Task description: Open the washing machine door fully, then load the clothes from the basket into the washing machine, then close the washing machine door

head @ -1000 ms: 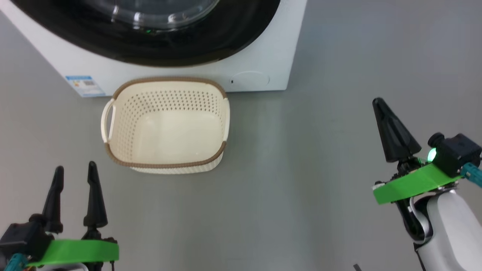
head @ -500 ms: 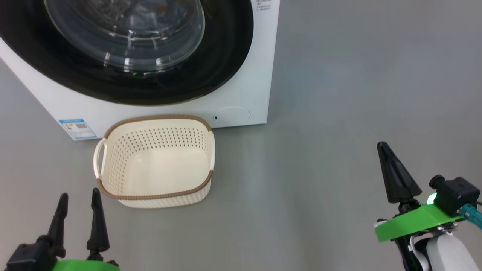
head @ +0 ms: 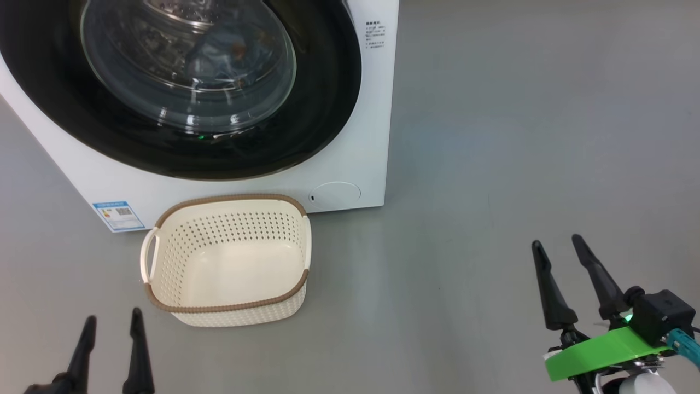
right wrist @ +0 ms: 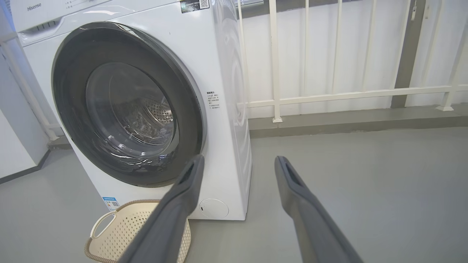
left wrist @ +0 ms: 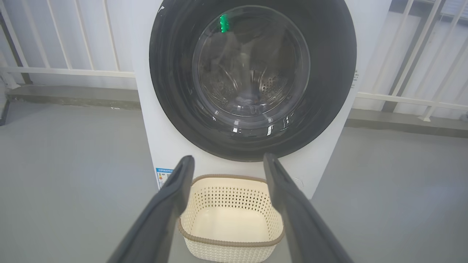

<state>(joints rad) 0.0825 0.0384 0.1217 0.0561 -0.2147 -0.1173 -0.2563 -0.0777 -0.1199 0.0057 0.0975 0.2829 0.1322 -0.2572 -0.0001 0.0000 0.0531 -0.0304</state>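
Grey floor, white railing, seemingly white wall

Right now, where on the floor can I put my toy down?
Bare: the wide grey floor right of the washing machine, down to the right gripper, and the strip between the basket and the left gripper. Crowded: where the basket sits close to the machine.

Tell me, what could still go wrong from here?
1. The cream perforated plastic basket stands right in front of the white front-loading washing machine; the open left end effector nearby could knock it.
2. The round black-rimmed glass door looks shut, but whether it latched cannot be told.
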